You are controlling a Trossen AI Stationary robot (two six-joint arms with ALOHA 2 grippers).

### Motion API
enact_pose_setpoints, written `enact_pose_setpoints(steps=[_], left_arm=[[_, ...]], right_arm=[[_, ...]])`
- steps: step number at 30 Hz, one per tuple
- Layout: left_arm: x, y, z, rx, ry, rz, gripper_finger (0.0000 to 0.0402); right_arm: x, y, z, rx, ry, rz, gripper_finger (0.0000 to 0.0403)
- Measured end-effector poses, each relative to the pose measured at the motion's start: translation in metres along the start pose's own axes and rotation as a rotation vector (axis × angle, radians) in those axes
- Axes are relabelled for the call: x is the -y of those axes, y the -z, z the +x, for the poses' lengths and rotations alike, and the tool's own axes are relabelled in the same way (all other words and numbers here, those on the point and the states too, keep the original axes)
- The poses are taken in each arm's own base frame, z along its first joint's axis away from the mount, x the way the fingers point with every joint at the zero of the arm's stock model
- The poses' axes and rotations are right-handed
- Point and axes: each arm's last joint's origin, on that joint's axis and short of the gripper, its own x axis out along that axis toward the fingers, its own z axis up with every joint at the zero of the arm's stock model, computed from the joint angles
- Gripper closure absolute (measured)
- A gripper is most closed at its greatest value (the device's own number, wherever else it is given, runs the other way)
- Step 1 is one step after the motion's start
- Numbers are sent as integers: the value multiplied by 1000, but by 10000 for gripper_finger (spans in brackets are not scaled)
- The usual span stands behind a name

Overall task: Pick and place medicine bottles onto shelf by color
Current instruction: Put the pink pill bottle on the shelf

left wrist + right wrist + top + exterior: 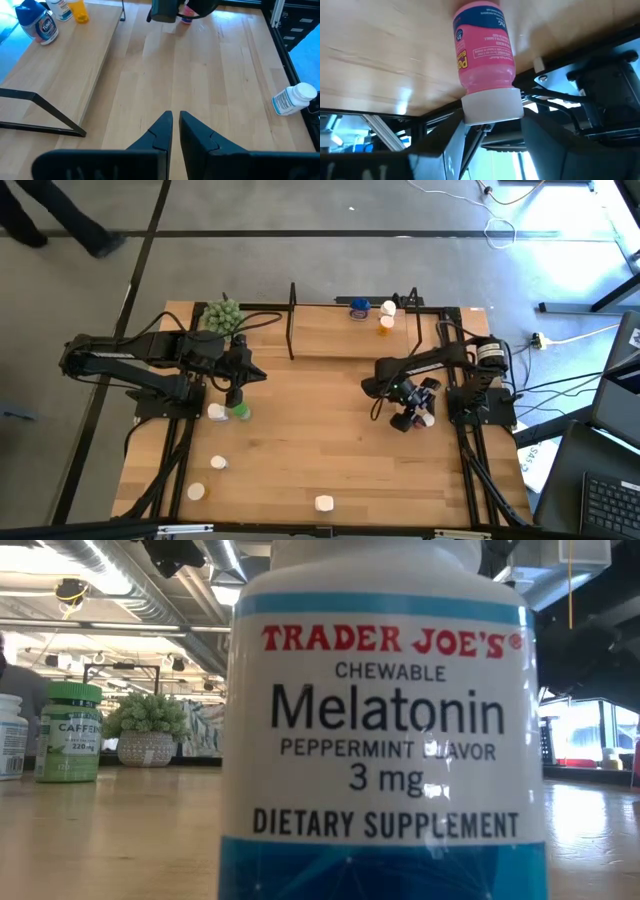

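Carrying the pink bottle (pixel 482 62) to the shelf (pixel 330 330) looks like the step in hand: it stands between the right pincer's part-open fingers on the bench (pixel 320 440) near the right edge, cap turned away from the tabletop, so I'd keep it upright and set it in the bare stretch clear of the blue bottle (pixel 358 307), white bottle (pixel 389 307) and orange bottle (pixel 386 324) bunched at the shelf's right end. Watch the black end frame (pixel 414 315) on the way in; the left pincer (pixel 234 393), pressed together and empty, hangs by the green bottle (pixel 241 411), well apart
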Motion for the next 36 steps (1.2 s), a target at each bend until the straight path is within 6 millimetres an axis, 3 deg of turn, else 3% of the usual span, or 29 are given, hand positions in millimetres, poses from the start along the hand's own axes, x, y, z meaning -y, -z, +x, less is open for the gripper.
enact_pose_setpoints(steps=[11,21,29,36], left_arm=[[0,0,0,0,0,0,374],[0,0,0,-1,0,0,374],[0,0,0,-1,0,0,374],[0,1,0,-7,-1,-4,374]], right_arm=[[-3,-8,3,10,8,-138,190],[-2,-3,1,-25,17,-70,156],[-13,4,-25,42,19,-76,155],[-34,29,-68,343,79,-71,155]])
